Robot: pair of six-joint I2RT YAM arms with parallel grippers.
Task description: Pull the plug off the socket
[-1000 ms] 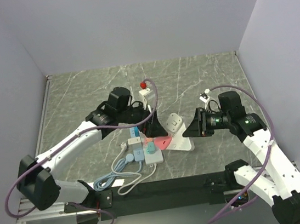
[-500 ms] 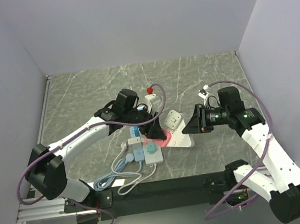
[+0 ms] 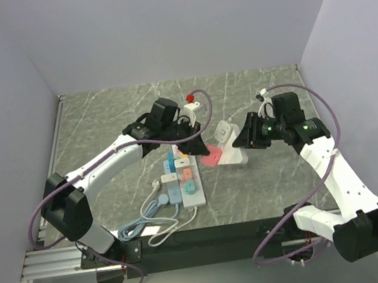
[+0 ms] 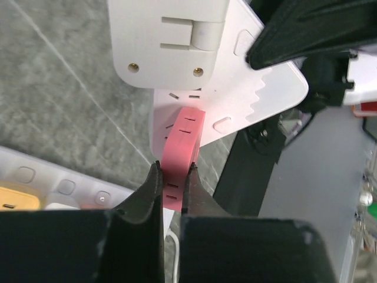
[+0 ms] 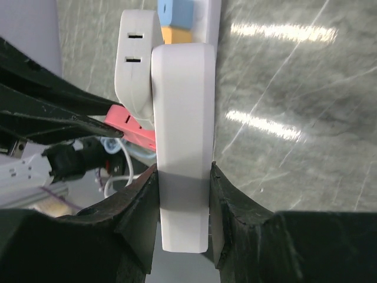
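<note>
My right gripper (image 5: 182,177) is shut on one end of the white socket strip (image 5: 182,118) and holds it up off the table. A pink plug (image 4: 182,153) sits in the strip's face (image 4: 235,88), and it appears to be still seated. My left gripper (image 4: 172,177) is shut on that plug, one finger pressed to each flat side. From above, the plug (image 3: 213,156) lies between the left gripper (image 3: 203,152) and the socket (image 3: 233,155), with the right gripper (image 3: 244,145) just beyond.
A white adapter (image 5: 136,59) is plugged into the same strip beside the pink plug. A second strip (image 3: 189,187) carrying blue, orange and teal plugs lies on the marble table. Its blue and white cords (image 3: 150,220) loop toward the front edge.
The left gripper went from wide open to shut on the pink plug. Both arms moved toward the back, and the right one carried the strip along.
</note>
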